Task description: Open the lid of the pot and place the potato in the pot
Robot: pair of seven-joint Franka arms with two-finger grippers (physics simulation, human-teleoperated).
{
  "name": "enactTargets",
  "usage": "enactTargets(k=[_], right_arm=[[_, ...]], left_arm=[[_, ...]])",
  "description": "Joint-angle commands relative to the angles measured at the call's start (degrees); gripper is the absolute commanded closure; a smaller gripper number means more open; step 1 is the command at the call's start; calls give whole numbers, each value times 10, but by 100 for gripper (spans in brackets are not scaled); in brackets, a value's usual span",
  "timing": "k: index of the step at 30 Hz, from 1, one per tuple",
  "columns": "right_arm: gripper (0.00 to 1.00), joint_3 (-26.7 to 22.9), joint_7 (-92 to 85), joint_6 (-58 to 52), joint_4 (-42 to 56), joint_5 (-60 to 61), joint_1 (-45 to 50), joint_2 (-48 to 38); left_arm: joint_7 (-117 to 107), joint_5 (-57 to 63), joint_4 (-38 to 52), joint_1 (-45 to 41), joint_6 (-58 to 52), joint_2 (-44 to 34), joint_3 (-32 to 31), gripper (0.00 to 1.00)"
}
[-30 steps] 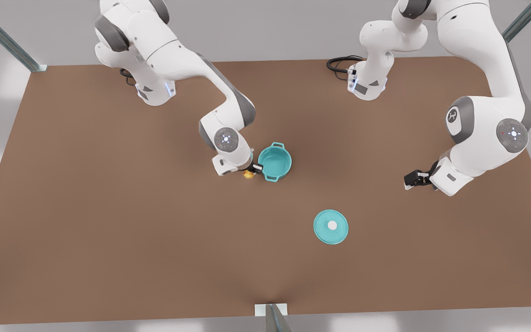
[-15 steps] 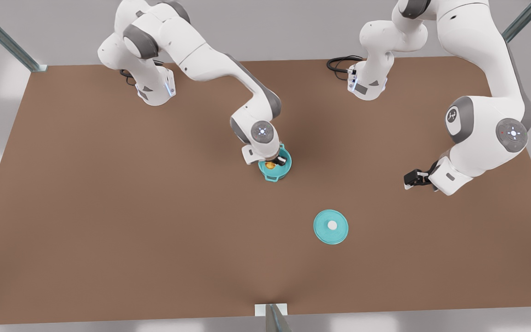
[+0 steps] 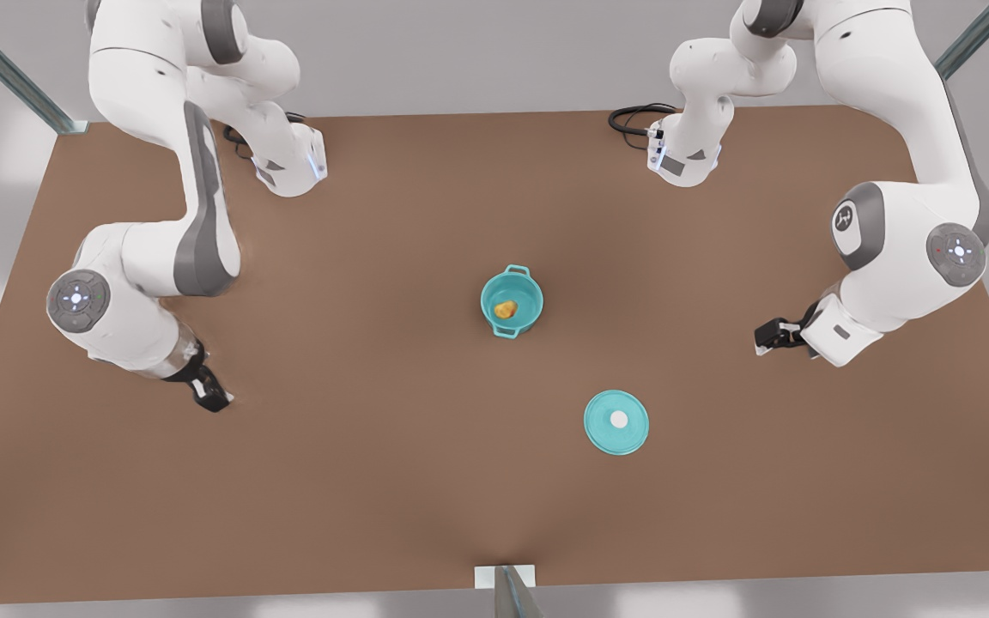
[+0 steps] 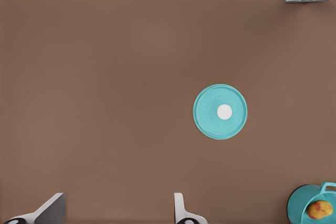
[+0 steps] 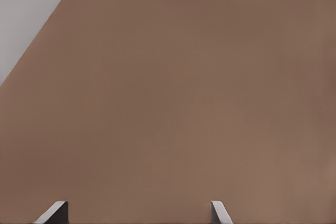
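Inside the pot (image 3: 512, 302) I am seeing the potato (image 3: 505, 308) lying; pot lid (image 3: 616, 421) resting apart. Left gripper (image 3: 767, 336) and right gripper (image 3: 211, 396) are waiting, fingers spread.

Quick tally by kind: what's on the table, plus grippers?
Pot: 1, uncovered
Pot lid: 1, flat on the table, apart from the pot
Potato: 1, inside the pot
Grippers: 2, left gripper at the front view's right, right gripper at the front view's left, both open and empty
Total: 5

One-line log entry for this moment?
potato in pot | pot lid flat on table | left gripper open, idle | right gripper open, idle
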Motion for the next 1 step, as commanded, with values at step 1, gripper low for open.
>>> enactTargets(k=[1], right_arm=[[0,1,-495,-90,-1,-36,-8,-3]], left_arm=[[-2,0,0,-1,0,0,0,0]])
